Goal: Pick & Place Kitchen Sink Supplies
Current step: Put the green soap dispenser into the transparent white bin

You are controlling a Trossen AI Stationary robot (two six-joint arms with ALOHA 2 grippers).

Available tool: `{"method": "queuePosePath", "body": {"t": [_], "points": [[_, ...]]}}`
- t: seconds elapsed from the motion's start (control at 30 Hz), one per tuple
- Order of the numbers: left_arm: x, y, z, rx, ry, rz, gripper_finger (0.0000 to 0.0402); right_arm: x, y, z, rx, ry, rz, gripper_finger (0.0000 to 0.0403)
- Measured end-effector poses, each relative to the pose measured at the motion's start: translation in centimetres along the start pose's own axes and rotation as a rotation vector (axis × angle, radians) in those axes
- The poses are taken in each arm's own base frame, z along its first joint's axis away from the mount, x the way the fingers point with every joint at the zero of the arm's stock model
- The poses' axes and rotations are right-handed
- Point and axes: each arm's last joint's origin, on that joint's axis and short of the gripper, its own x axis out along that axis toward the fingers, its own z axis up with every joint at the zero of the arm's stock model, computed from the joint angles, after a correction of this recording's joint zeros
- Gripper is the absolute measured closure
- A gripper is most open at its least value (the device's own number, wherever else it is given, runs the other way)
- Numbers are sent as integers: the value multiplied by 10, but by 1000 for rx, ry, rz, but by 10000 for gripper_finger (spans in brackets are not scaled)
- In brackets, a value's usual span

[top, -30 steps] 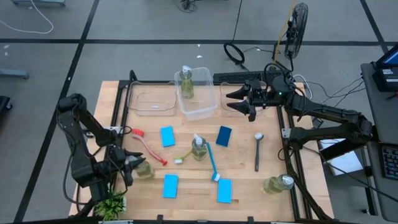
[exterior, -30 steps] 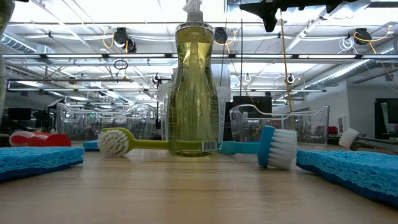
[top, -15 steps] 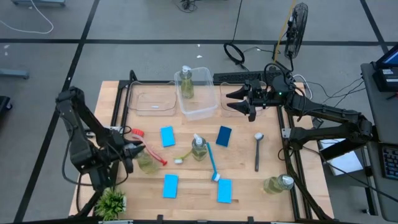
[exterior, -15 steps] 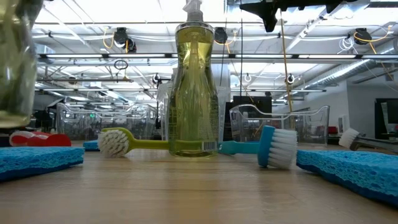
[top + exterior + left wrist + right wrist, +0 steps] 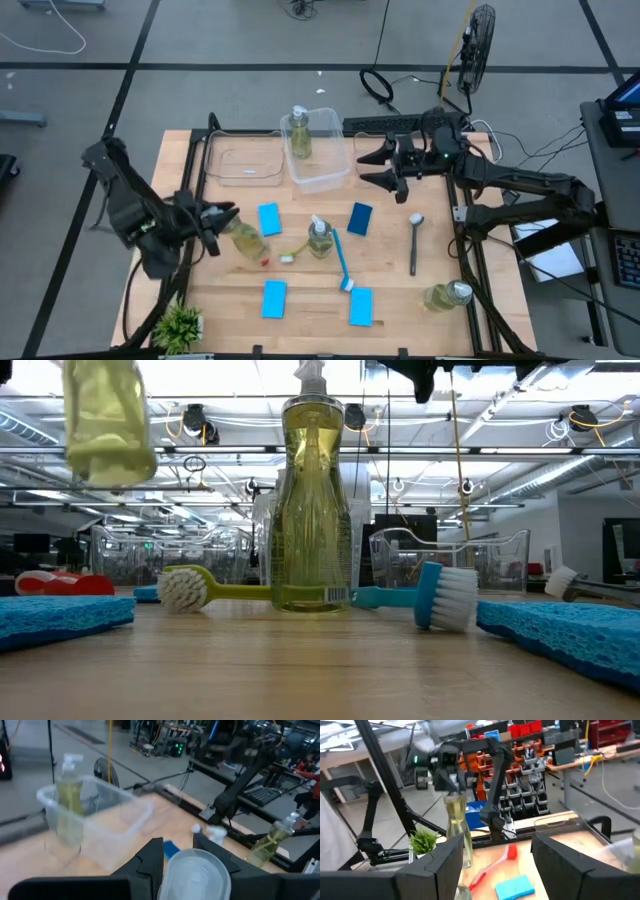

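Note:
My left gripper (image 5: pixel 222 224) is shut on a clear pump bottle of yellow-green liquid (image 5: pixel 246 241), held in the air (image 5: pixel 105 420) over the table's left part. My right gripper (image 5: pixel 383 170) hovers open above the table's far right. A second bottle (image 5: pixel 319 240) stands on its base mid-table. A third (image 5: pixel 299 135) stands in a clear bin (image 5: pixel 330 176), and a fourth (image 5: pixel 447 296) stands near the right edge. Several blue sponges (image 5: pixel 269 219) lie flat. Yellow-green (image 5: pixel 295 250), blue (image 5: pixel 341 262) and dark grey (image 5: pixel 414 245) brushes lie on the wood. The red brush (image 5: pixel 222 213) is partly hidden. My left gripper has the bottle pinched between its two fingers (image 5: pixel 150 862) by its upper end. The bottle's body (image 5: pixel 455 825) reaches out past the fingertips, its round base (image 5: pixel 195 870) facing away from the wrist. It hangs tilted and lifted clear of the table.
A flat clear bin (image 5: pixel 245 170) sits at the far left, and another clear bin (image 5: pixel 450 560) is under the right gripper. A small green plant (image 5: pixel 180 325) stands at the near left corner. Bare wood shows between the sponges.
My left gripper has risen and swung from the near left corner toward the table's middle and far side. It carried the bottle up off the wood, so the bottle now hangs high in the low view. My right arm has barely moved.

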Motion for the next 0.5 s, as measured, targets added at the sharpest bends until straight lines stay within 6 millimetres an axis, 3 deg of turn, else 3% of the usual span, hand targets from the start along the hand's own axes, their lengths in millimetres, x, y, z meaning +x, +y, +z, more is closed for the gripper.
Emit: {"method": "queuePosePath", "body": {"t": [0.27,0.5], "points": [[11,-12,57,86,-99,10,304,12,-1,-1,-45,-49,28,169],[27,-11,79,103,-177,70,304,23,-7,-8,-65,-49,27,138]]}}
